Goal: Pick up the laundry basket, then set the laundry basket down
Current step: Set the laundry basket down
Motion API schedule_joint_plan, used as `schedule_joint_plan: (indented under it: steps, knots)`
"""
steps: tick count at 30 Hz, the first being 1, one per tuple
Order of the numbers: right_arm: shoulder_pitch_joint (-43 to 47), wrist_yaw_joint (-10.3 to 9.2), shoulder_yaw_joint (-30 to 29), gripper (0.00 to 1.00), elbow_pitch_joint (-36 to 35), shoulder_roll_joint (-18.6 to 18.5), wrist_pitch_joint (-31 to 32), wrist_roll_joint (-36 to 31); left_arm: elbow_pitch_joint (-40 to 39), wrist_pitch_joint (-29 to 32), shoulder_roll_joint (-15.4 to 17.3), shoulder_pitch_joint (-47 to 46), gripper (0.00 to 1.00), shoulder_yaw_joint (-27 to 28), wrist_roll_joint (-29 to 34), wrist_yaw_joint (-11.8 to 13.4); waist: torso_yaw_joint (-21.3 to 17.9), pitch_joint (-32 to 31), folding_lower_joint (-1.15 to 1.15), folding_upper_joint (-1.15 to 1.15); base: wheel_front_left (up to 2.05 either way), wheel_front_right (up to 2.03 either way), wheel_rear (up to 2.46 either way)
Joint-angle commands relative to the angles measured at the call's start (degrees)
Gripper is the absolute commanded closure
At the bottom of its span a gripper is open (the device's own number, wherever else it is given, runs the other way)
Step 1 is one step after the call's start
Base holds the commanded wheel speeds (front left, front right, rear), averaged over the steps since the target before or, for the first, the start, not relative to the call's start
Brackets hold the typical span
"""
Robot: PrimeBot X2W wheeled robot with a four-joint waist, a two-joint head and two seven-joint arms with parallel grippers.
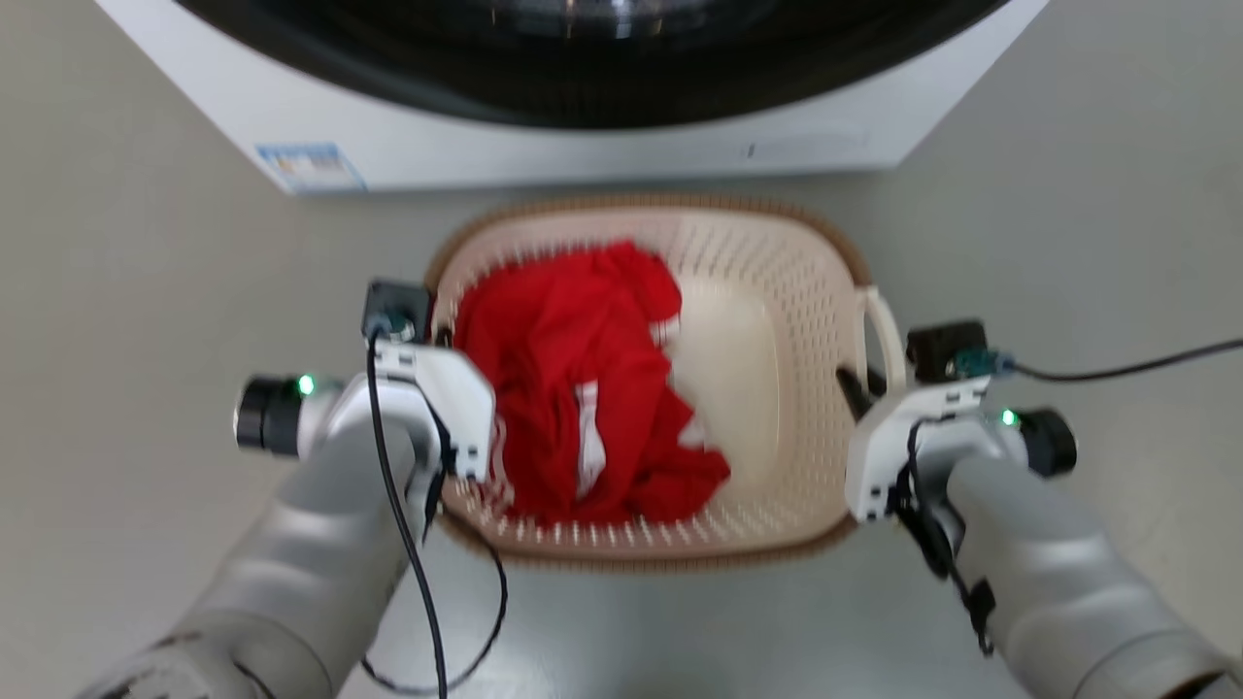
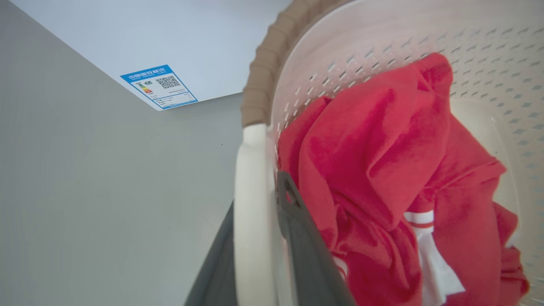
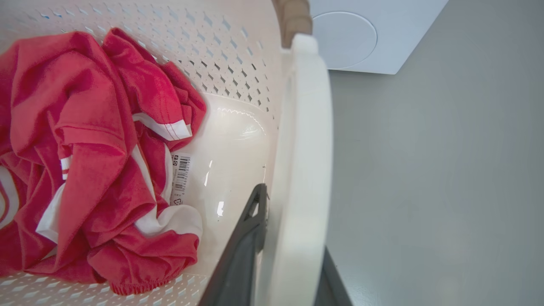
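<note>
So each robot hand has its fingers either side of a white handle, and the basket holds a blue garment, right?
Not quite: the garment in the basket is red with white trim, not blue, as the head view shows. The rest is right.

The head camera looks steeply down from above on the laundry basket before the washing machine. The wrist cameras sit very close at the left handle and right handle, looking along the side walls. All three views share the red garment.
</note>
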Motion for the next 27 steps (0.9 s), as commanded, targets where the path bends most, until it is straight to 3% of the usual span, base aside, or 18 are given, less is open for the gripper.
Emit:
schedule_joint_plan:
  steps: [1, 14, 27]
  knots:
    - [-1.4, 0.92, 0.6, 1.00, -0.6, 1.5, -1.8, -0.9, -0.3, -0.8, 0.4, -3.2, 1.00, 0.4, 1.2, -0.9, 0.8, 6.4, 0.00, 0.00, 0.00, 0.00, 0.00]
    - [-11.8, 0.92, -4.2, 1.00, 2.4, 1.5, -6.3, -5.0, 0.3, -2.9, 0.3, -12.5, 1.00, 1.7, 2.0, -0.7, 2.9, 20.4, 0.00, 0.00, 0.00, 0.00, 0.00]
    - [-13.2, 0.92, -7.1, 1.00, 2.5, 1.5, -7.3, -7.6, 0.4, -3.3, 1.7, -16.5, 1.00, 2.8, 3.6, -0.9, 2.3, 24.5, 0.00, 0.00, 0.00, 0.00, 0.00]
